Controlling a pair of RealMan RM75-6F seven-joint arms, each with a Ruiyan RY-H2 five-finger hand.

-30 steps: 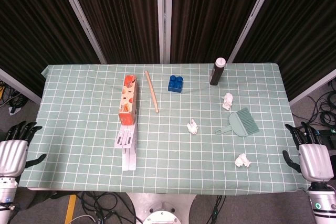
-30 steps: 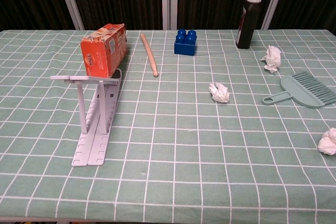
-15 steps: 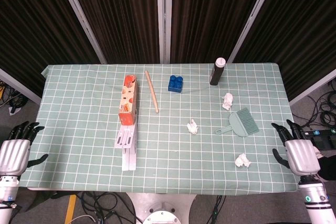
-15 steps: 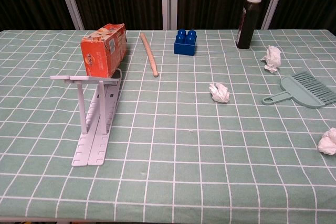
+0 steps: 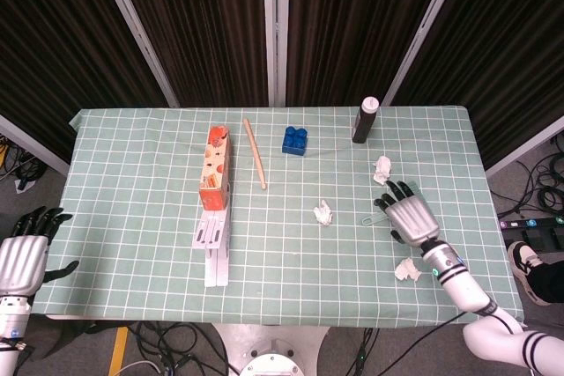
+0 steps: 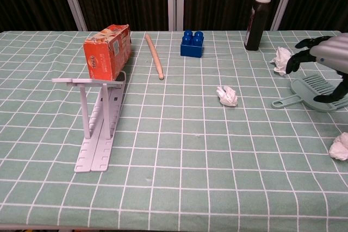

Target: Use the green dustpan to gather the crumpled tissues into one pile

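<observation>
Now three crumpled tissues point(image 5: 323, 212) (apart), one green dustpan point(image 6: 315, 94) under the spread, empty right hand point(image 5: 411, 217).

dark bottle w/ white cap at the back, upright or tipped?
Upright. The dark brown bottle with the white cap stands on its base on the green checked tablecloth, cap on top, in both views.

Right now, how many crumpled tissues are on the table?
3. One tissue lies just beyond the right hand, one tissue near the table's middle, and one tissue by the near right edge. None looks hidden.
</observation>
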